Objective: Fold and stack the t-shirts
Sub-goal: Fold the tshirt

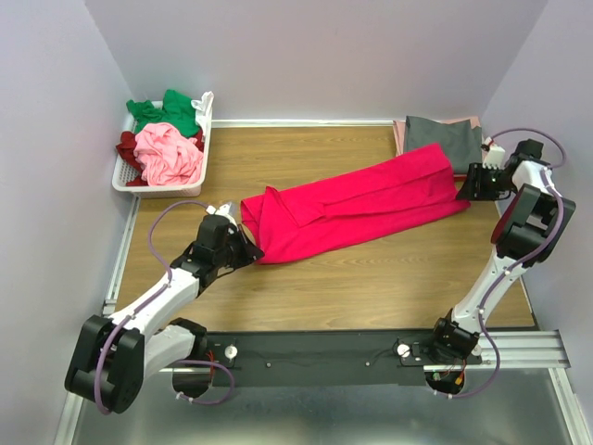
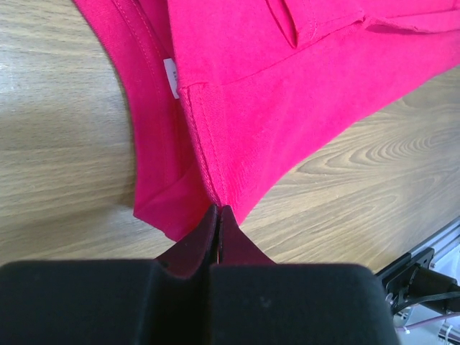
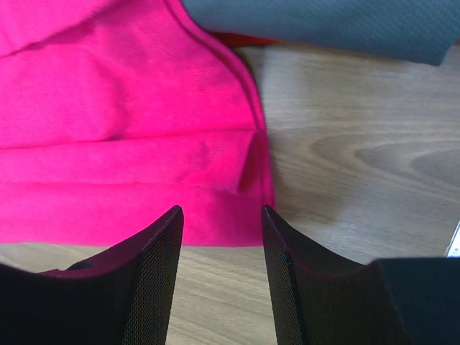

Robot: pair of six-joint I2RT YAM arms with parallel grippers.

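Centre frame, a plain crimson-pink t-shirt (image 1: 357, 209) on a brown wood-grain table (image 1: 371, 287). Upper left: white slatted basket (image 1: 139, 189), green tee (image 1: 174, 113), light pink tee (image 1: 169, 153), maroon tee (image 1: 126, 148). Upper right: grey tee (image 1: 445, 139), dusty pink tee (image 1: 399, 136).

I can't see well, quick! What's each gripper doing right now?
Left gripper: closed, pinching the crimson t-shirt's edge.
Right gripper: open, holding nothing.

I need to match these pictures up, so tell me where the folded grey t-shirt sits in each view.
Top external: the grey t-shirt is at the upper right, just behind the right end of the crimson-pink t-shirt.
Left wrist: not in it.
Right wrist: the grey t-shirt runs along the top edge, beyond the open right claw.
Shared landmark: the crimson-pink t-shirt, visible in all three views.
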